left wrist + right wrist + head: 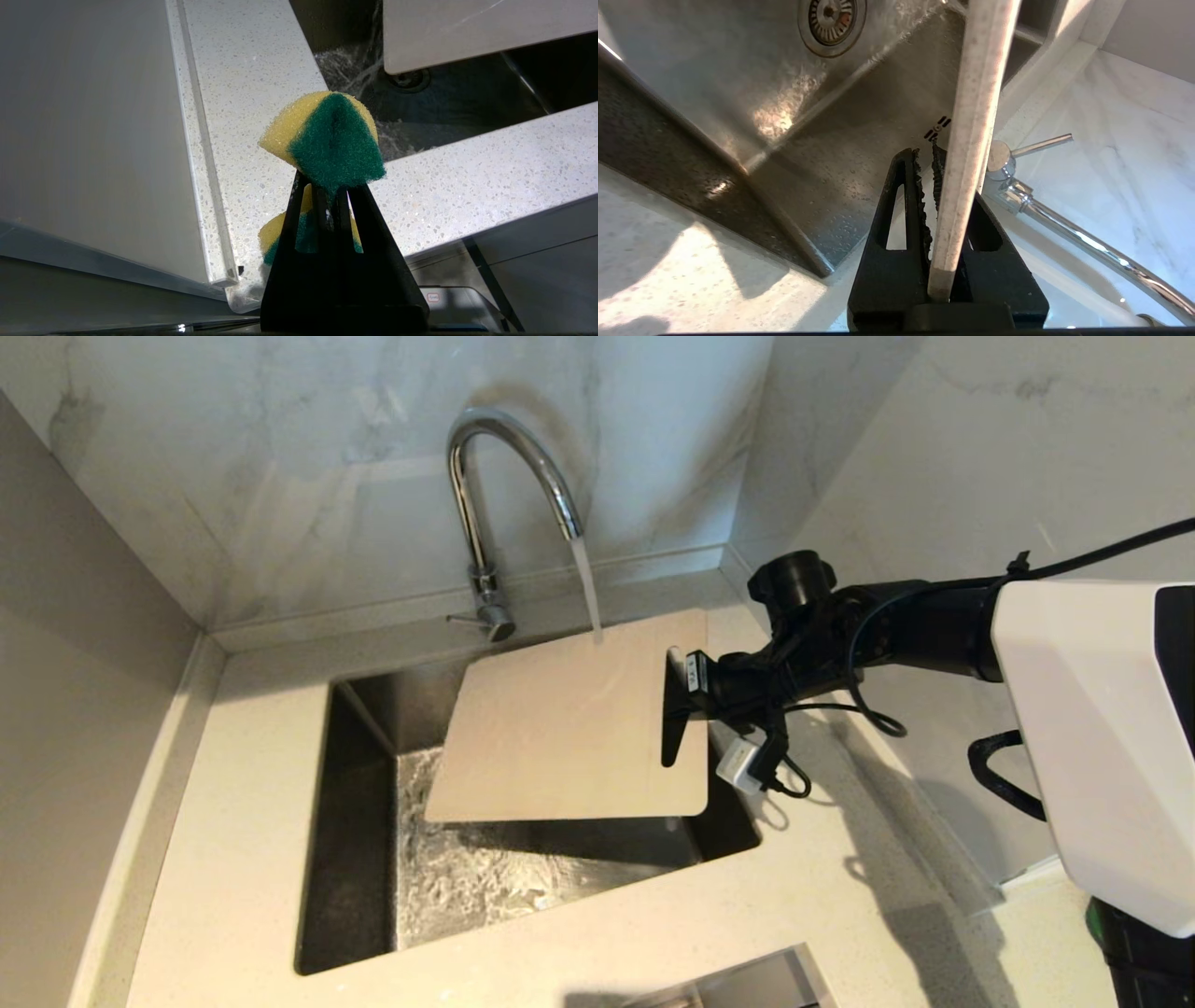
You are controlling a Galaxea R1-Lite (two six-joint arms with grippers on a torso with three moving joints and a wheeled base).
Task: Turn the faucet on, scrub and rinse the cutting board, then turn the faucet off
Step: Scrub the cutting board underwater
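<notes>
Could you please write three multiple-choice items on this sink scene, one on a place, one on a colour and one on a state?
1. Where is the cutting board?
A. flat on the counter
B. held over the sink
C. leaning on the wall

2. What colours is the sponge in the left gripper?
A. yellow and green
B. blue and white
C. all pink

3. What is the faucet doing?
A. dry
B. dripping
C. running

Answers: 1 B, the right gripper clamps the board's edge above the basin. 2 A, the left wrist view shows both colours. 3 C, a stream lands on the board.

Steel sink, speckled countertop, marble wall, yellow-green sponge.
</notes>
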